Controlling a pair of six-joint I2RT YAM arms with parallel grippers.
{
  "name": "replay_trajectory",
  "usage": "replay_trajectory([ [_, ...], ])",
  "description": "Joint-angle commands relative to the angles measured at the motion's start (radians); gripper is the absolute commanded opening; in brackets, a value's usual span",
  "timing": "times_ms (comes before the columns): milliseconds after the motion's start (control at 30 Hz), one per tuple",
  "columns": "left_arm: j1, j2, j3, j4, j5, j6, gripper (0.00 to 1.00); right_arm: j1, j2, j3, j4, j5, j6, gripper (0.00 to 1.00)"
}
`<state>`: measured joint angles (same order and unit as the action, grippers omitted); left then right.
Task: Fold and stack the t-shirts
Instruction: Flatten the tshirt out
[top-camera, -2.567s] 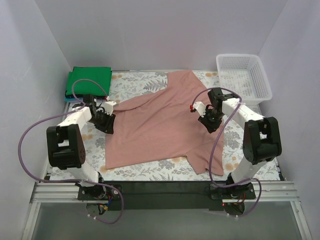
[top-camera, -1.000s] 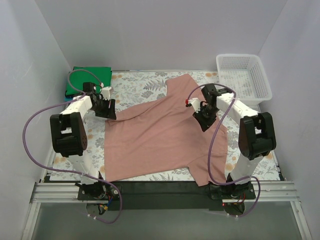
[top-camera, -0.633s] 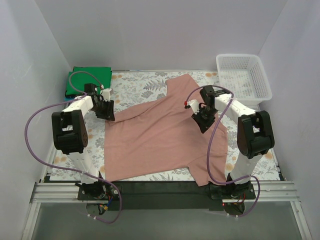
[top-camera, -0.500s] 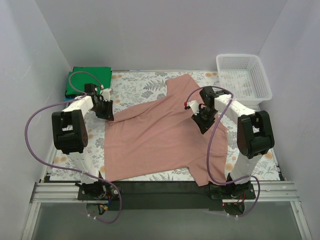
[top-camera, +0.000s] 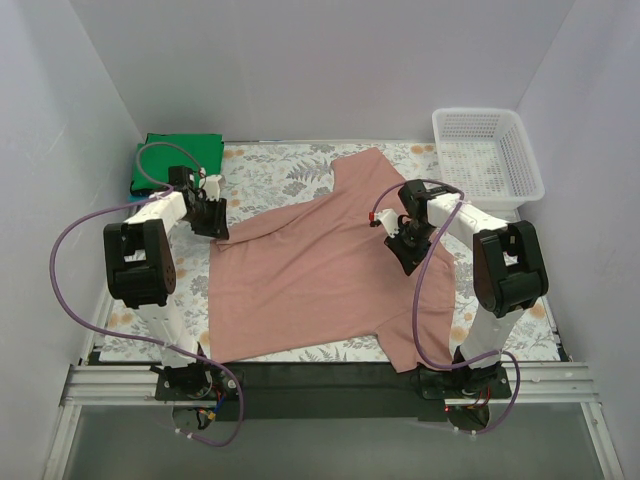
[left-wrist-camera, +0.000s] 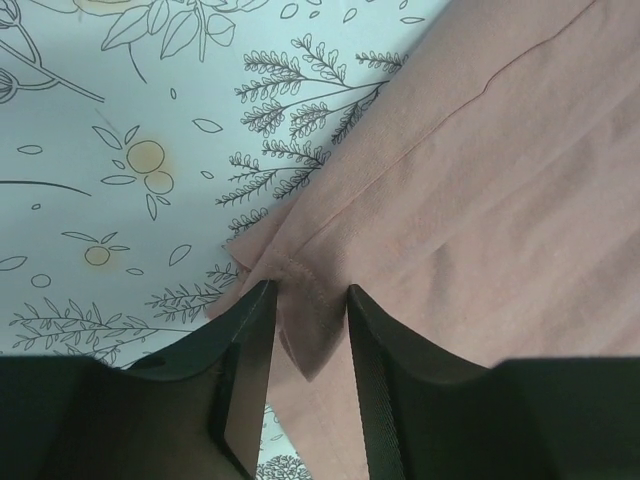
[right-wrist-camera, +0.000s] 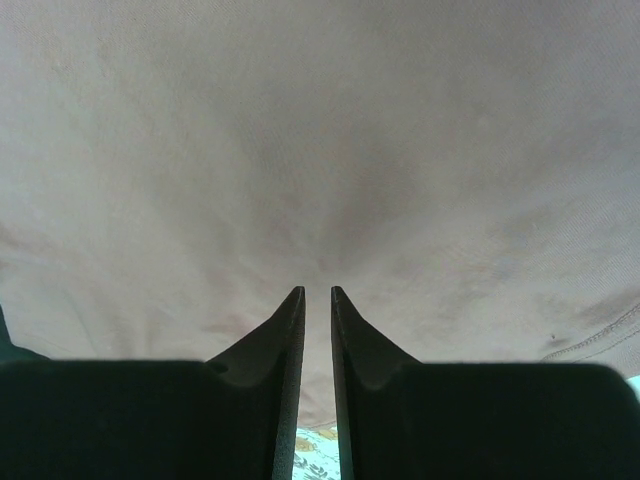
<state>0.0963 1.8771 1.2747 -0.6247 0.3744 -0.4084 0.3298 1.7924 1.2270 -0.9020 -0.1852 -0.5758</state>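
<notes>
The pink shirt (top-camera: 320, 285) lies spread out flat on the flowery tablecloth (top-camera: 270, 172). Its bottom edge is close to the near side of the table. A bit farther in, the left pincer (left-wrist-camera: 308, 300) is down at a corner of the shirt (left-wrist-camera: 300, 245) on the left side. The corner sits between its two fingers, which stand a little apart. I cannot tell if they are squeezing it. Across from it, the right pincer (right-wrist-camera: 316, 292) is down on the shirt's right part. Its fingers are nearly together and hold no cloth, and the cloth under them lies smooth. In the far left corner a green shirt (top-camera: 180, 160) lies folded. In the far right corner stands a white basket (top-camera: 480, 112).
</notes>
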Motion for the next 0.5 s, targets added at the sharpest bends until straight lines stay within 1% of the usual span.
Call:
replay_trajectory([
  [0, 0.005, -0.032, 0.031, 0.023, -0.009, -0.006, 0.33, 0.006, 0.007, -0.009, 0.006, 0.003, -0.001, 0.22],
  [100, 0.005, -0.019, 0.044, 0.028, -0.008, -0.007, 0.28, 0.006, 0.005, -0.011, 0.005, 0.004, -0.001, 0.22],
  [167, 0.005, -0.01, 0.055, 0.031, -0.006, -0.01, 0.27, 0.006, 0.005, -0.012, 0.003, 0.003, 0.001, 0.22],
  [267, 0.005, -0.001, 0.066, 0.029, -0.003, -0.015, 0.29, 0.008, 0.005, -0.014, 0.005, 0.003, -0.001, 0.22],
  [300, 0.005, 0.002, 0.069, 0.028, -0.003, -0.013, 0.33, 0.008, 0.005, -0.014, 0.005, 0.003, -0.001, 0.22],
  [367, 0.005, 0.005, 0.072, 0.026, 0.0, -0.017, 0.36, 0.008, 0.007, -0.015, 0.005, 0.003, -0.001, 0.22],
  [467, 0.005, 0.011, 0.072, 0.022, 0.009, -0.018, 0.36, 0.006, 0.007, -0.014, 0.005, 0.003, -0.001, 0.22],
])
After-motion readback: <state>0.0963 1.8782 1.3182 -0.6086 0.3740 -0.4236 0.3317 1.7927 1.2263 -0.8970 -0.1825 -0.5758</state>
